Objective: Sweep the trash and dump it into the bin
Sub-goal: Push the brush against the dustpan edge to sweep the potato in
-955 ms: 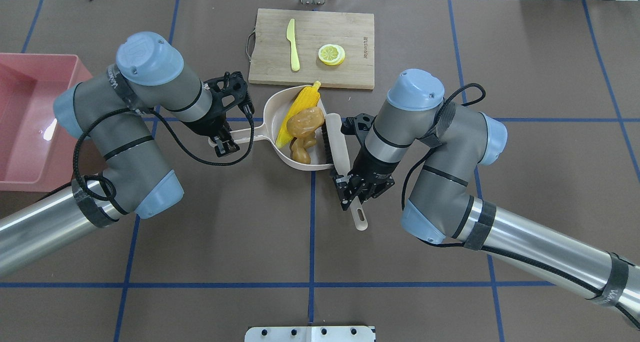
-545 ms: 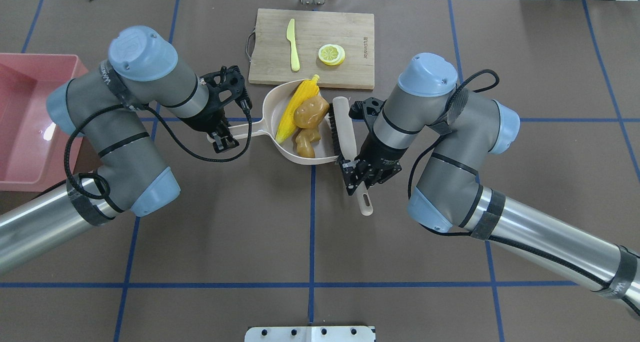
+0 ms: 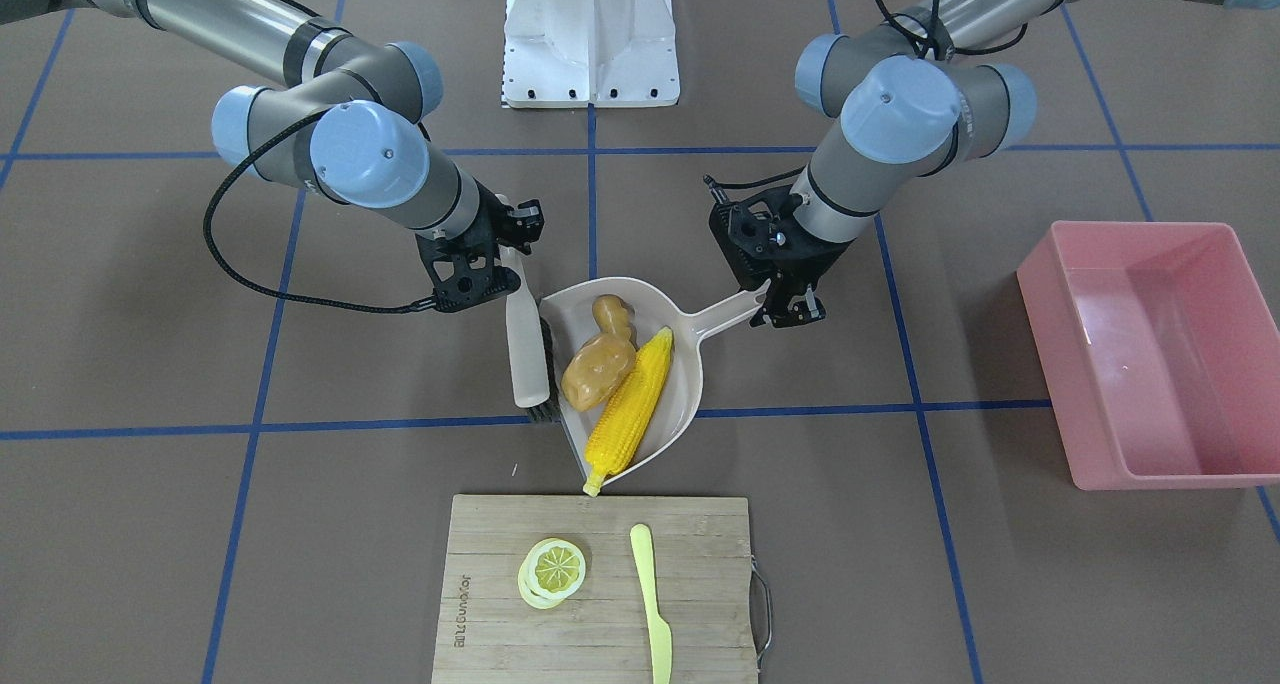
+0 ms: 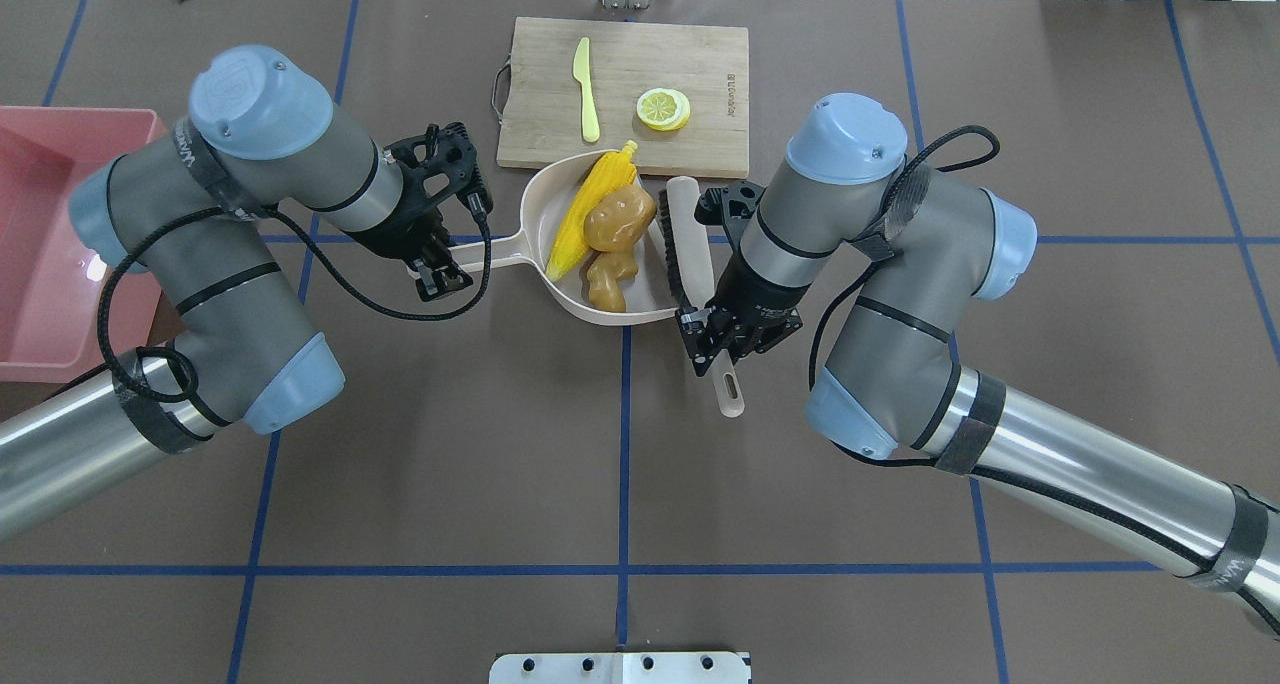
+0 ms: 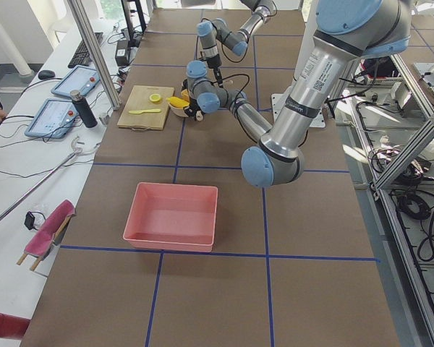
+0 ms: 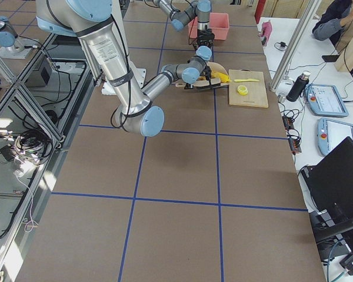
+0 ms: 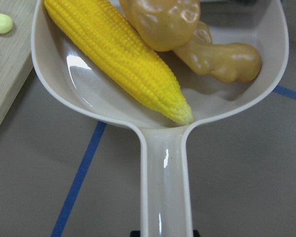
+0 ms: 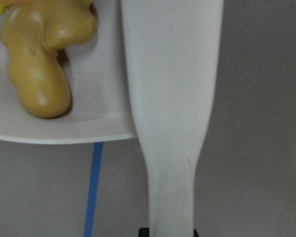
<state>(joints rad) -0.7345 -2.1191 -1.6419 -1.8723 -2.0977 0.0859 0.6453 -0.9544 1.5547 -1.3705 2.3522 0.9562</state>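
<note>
The trash lies in the beige dustpan [image 4: 560, 302]: a yellow corn cob [image 4: 590, 209], a tan potato lump [image 4: 618, 222] and a knobbly ginger piece [image 4: 607, 286]. The corn's tip reaches the cutting board's edge. My left gripper [image 4: 445, 264] is shut on the dustpan's handle [image 7: 165, 187]. The white brush [image 4: 690, 249] stands along the pan's open side, and my right gripper [image 4: 712, 349] is shut on its handle [image 8: 170, 98]. The pink bin [image 4: 40, 244] sits at the table's far left, behind my left arm, with nothing inside [image 3: 1170, 364].
A wooden cutting board [image 4: 690, 54] lies just beyond the dustpan, bearing a lemon slice [image 4: 662, 109] and a yellow-green plastic knife [image 4: 586, 89]. The robot's base plate [image 4: 620, 667] is at the near edge. Brown table with blue tape lines lies between pan and bin.
Both arms have shifted away from the robot, toward the cutting board. The dustpan with its load moved that way and slightly left; the brush followed along the pan's open side.
</note>
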